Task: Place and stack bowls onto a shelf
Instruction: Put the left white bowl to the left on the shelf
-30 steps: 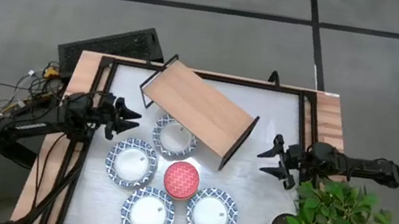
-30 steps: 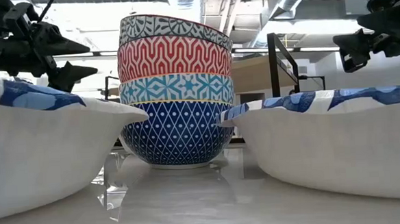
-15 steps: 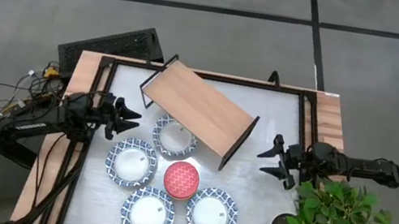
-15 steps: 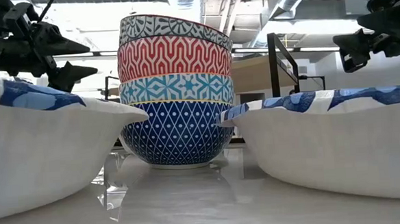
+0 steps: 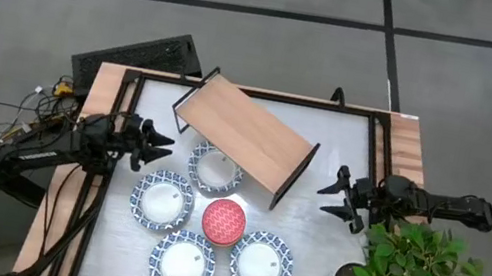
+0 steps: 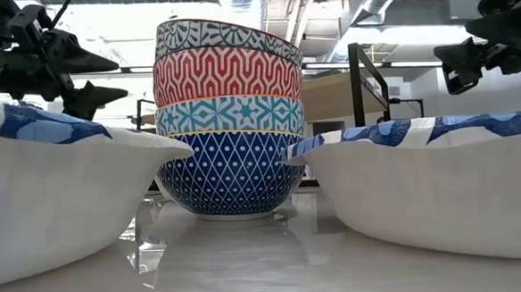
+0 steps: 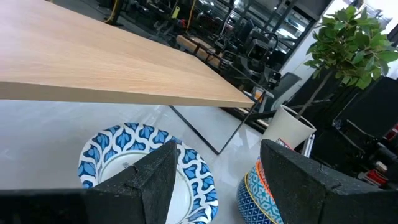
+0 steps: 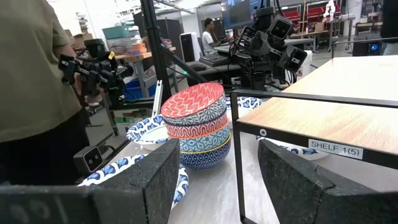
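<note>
Bowls (image 5: pixel 211 223) lie between both open end effectors, touching neither.

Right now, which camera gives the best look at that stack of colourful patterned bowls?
The low view: the stack of patterned bowls stands centred, every band visible, between two white bowls. The right wrist view shows it smaller, beside the shelf. The high view shows only its red top; the left wrist view just an edge.

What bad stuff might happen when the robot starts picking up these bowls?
One white bowl sits partly under the shelf, so lifting it might bump the board. The colourful stack stands close among three other white bowls, so a pincer could knock one. The plant hangs near the right pincer and may brush the arm.
</note>
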### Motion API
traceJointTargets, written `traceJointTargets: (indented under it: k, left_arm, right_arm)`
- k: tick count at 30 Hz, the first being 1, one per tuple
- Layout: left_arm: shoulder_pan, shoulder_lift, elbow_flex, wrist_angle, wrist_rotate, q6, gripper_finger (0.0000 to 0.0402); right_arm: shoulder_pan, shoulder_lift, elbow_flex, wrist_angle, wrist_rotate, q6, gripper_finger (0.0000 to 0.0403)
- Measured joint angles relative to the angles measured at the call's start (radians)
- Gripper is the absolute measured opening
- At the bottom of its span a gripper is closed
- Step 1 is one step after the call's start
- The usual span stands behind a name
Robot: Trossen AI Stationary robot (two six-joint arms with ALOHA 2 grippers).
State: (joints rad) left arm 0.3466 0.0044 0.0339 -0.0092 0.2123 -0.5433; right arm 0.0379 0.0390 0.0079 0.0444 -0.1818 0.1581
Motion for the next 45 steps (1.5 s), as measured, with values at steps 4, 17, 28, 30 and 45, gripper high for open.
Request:
traceJointTargets:
  k: [4,17,28,30,45]
  left_arm:
    - [0.000,0.000,0.000,-0.005,-0.021,0.008,0.0217]
    - [0.000,0.000,-0.001,0.009,-0.123,-0.042,0.0217]
    - [-0.026,0.023,0.011,0.278,-0.149,-0.410,0.0217]
    - [-0.049,0.057,0.066,0.277,-0.130,-0.430,0.0217]
    - [-0.143,0.759,0.819,-0.957,-0.089,-0.112,0.0217]
  right_arm:
    - [0.000,0.000,0.000,0.000,0.000,0.000,0.0244]
    - [0.000,0.000,0.000,0.000,0.000,0.000,0.0244]
    - [0.002,0.000,0.000,0.001,-0.005,-0.051,0.0244]
    - [0.001,0.002,0.000,-0.001,-0.003,-0.051,0.0244]
    - [0.001,0.001,0.000,0.002,0.000,0.000,0.0244]
